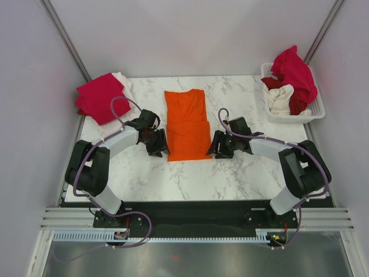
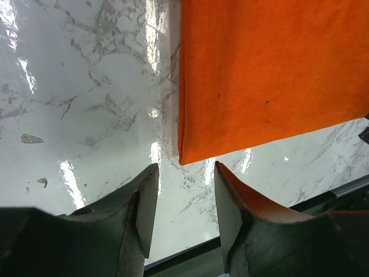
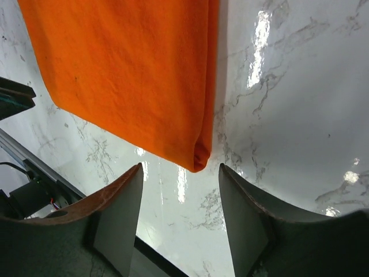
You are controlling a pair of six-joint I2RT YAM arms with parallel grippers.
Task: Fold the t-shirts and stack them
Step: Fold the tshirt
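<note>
Orange shirt [image 1: 187,124] lies flat mid-surface [image 1: 242,173] as a long narrow strip, short end toward the arms. The side edge in the right wrist view shows doubled cloth, so the sides look folded in.

Left claw [image 1: 157,141]: fingers apart, nothing between them, low over the marble just off the shirt's near left corner. Right claw [image 1: 221,144]: same, fingers apart and empty, at the near right corner. Neither touches cloth as far as I can see.

Far left corner: crimson shirt [image 1: 99,98] sits on a white shirt [image 1: 122,79]. It looks like the stack, rough but folded. I count two there and can't tell if more are under.

Basket [image 1: 316,109] at far right holds another crimson one [image 1: 295,69], a cream one [image 1: 281,98] and a dark red one [image 1: 271,82], all crumpled.

Progress, my read: about two done, the orange one mid-fold, three untouched. So a bit under halfway.

Left to do on the orange one: another crosswise fold, probably near folded edge up toward the far end, then move it onto the left pile. Both claws are lined up on the near corners for that pinch. After that, three more from the basket.
</note>
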